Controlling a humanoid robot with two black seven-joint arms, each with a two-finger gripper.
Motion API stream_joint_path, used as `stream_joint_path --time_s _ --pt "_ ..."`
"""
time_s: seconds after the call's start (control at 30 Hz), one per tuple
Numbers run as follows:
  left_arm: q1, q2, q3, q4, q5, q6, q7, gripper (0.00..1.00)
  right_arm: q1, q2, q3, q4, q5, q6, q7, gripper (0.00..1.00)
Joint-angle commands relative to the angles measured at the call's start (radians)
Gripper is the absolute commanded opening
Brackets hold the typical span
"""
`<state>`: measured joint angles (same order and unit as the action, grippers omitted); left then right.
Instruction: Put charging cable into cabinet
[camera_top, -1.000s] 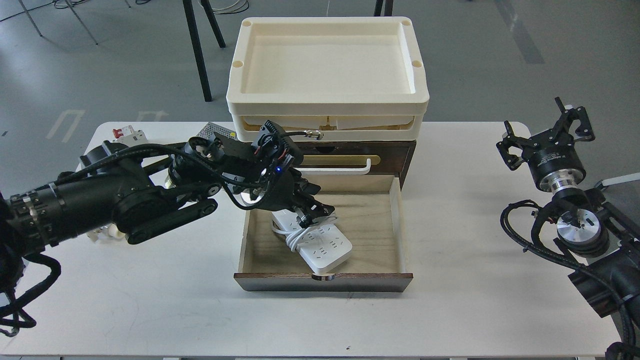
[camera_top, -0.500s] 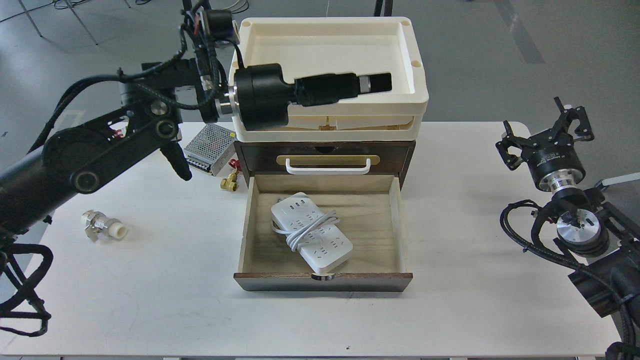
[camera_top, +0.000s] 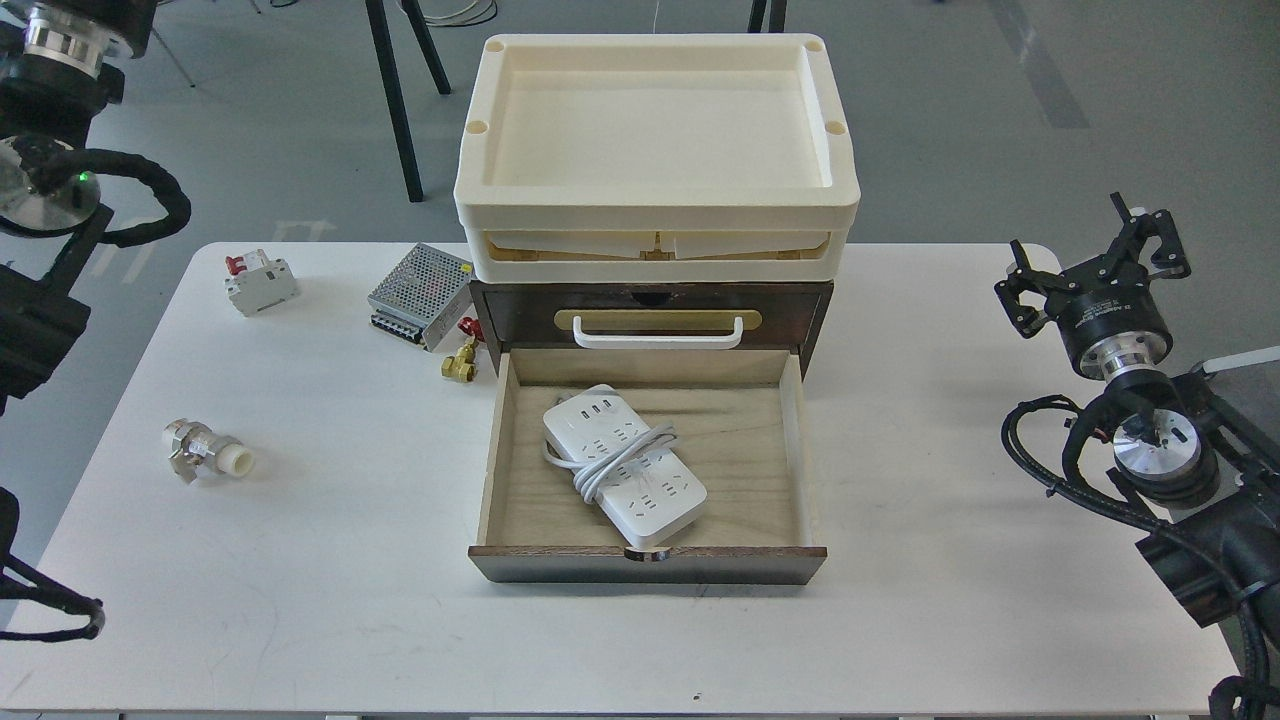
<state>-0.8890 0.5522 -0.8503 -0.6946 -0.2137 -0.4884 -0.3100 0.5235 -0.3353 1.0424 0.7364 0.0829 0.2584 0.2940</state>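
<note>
The charging cable (camera_top: 625, 460), a white power strip with a white cord wrapped round its middle, lies flat in the pulled-out pale wood drawer (camera_top: 790, 450) of the dark brown cabinet (camera_top: 815, 305). Nothing touches it. The drawer stands wide open toward me. Of my left arm only thick links show at the far left edge (camera_top: 45, 170); its gripper is out of view. My right gripper (camera_top: 1092, 250) hovers over the table's right edge, far from the cabinet, with its fingers spread and nothing between them.
Cream trays (camera_top: 655, 215) sit on top of the cabinet. Left of the cabinet lie a perforated metal box (camera_top: 420, 297), a small brass fitting (camera_top: 460, 365), a white circuit breaker (camera_top: 258, 282) and a metal and white fitting (camera_top: 205, 452) on the white table (camera_top: 300, 600).
My left gripper has let go of the charging cable in the drawer. The arm has lifted up and swung back left, out of the middle of the view. The right arm has not moved.
</note>
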Motion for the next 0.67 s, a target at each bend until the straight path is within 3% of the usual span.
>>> stream_joint_path --time_s 0.0,0.3,0.63 --pt "0.099 -0.006 0.0 0.033 -0.076 0.0 0.003 1.0 0.003 -0.001 0.013 0.0 0.003 -0.005 0.011 0.99" --pt "0.254 -0.075 0.004 0.043 -0.078 0.0 0.005 1.0 0.001 -0.001 0.054 -0.019 0.017 0.008 0.007 0.99" --pt "0.268 -0.112 0.007 0.049 -0.079 0.0 0.002 1.0 0.0 -0.008 0.054 -0.008 0.017 0.053 0.013 1.0"
